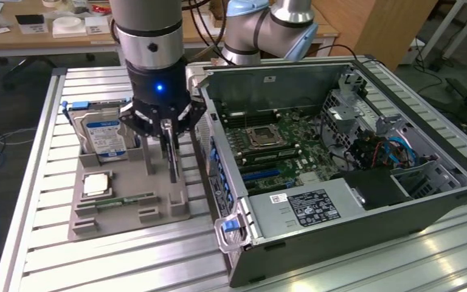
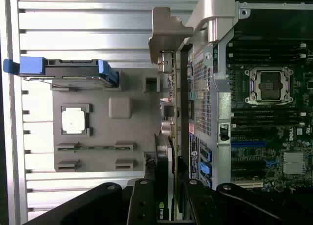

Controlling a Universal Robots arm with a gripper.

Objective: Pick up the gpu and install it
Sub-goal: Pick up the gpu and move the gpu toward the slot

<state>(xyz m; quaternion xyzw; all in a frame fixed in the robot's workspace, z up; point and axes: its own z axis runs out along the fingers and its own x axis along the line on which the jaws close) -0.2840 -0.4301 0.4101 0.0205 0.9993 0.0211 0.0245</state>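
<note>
The gpu (image 1: 171,158) hangs on edge from my gripper above the side of the grey parts holder (image 1: 128,214) nearest the computer case, its lower end clear of the holder's slot. From the wrist view I look down its thin edge (image 2: 165,156): green board, black cooler, and the silver end bracket (image 2: 166,34) at the far end. My gripper (image 1: 167,131) points straight down over it. The black fingers (image 2: 142,203) sit on both faces of the card, and the gripper (image 2: 165,205) is shut on its upper edge.
The holder (image 2: 120,107) carries a hard drive with a blue-white label (image 1: 104,137), a processor chip (image 1: 97,182) and a memory stick (image 1: 124,199). The open computer case (image 1: 428,182) lies just to the exterior view's right, its motherboard (image 2: 266,117) and blue slot (image 1: 262,175) exposed.
</note>
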